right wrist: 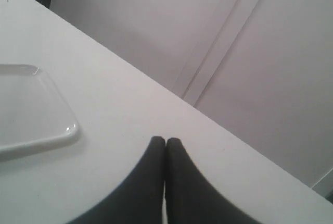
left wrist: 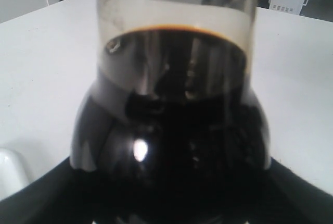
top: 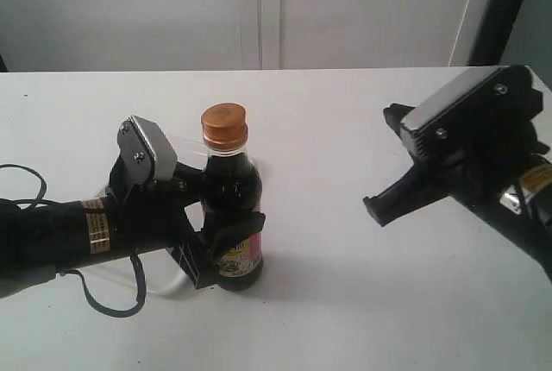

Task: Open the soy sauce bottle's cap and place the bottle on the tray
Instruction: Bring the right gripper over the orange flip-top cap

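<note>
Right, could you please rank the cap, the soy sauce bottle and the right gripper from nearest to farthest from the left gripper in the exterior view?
1. The soy sauce bottle: clamped in the left gripper itself.
2. The cap: on the bottle's top, above the grip.
3. The right gripper: well apart, on the view's right side.

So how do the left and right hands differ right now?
The left hand is closed on the soy sauce bottle, low on its body; the right hand is shut on nothing, fingertips touching. The left hand touches the bottle; the right hand stands well clear of it. Both are black.
</note>
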